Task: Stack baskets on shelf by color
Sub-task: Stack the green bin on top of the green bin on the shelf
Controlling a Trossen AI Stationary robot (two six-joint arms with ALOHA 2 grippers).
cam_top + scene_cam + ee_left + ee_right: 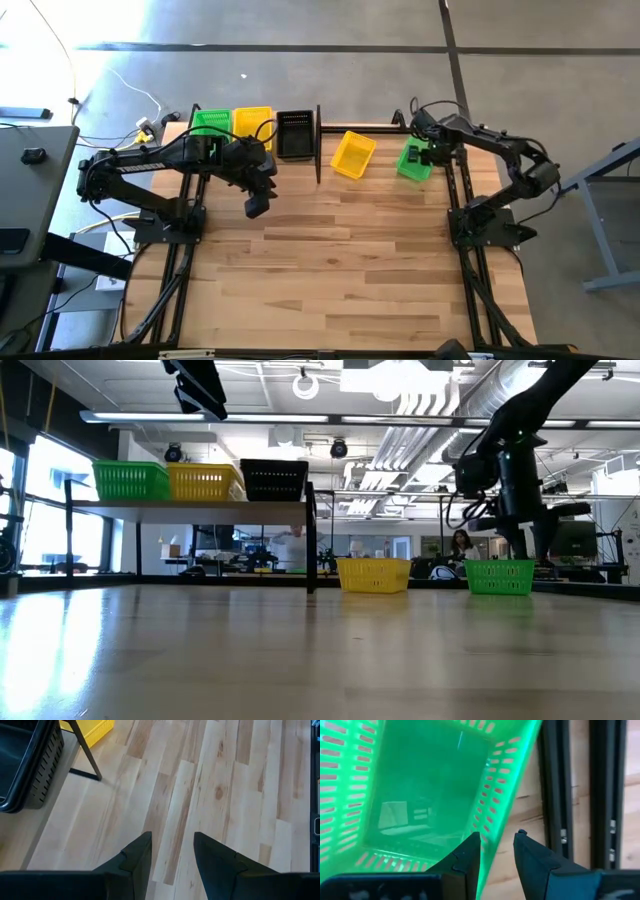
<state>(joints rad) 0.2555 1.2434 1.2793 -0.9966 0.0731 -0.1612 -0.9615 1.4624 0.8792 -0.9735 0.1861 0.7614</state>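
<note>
The right hand (495, 851) sits at the rim of a loose green basket (414, 162) on the bench (340, 260), its fingers a narrow gap apart and straddling the basket's side wall – not visibly clamped. The step in hand looks like the pick-up of this basket. Next it must pinch the wall, lift, and carry it to the shelf (190, 506), onto the green basket (211, 122) standing there beside yellow and black ones. A loose yellow basket (353, 154) waits nearby. The left hand (256, 207) hangs apart over bare bench, fingers parted, empty.
</note>
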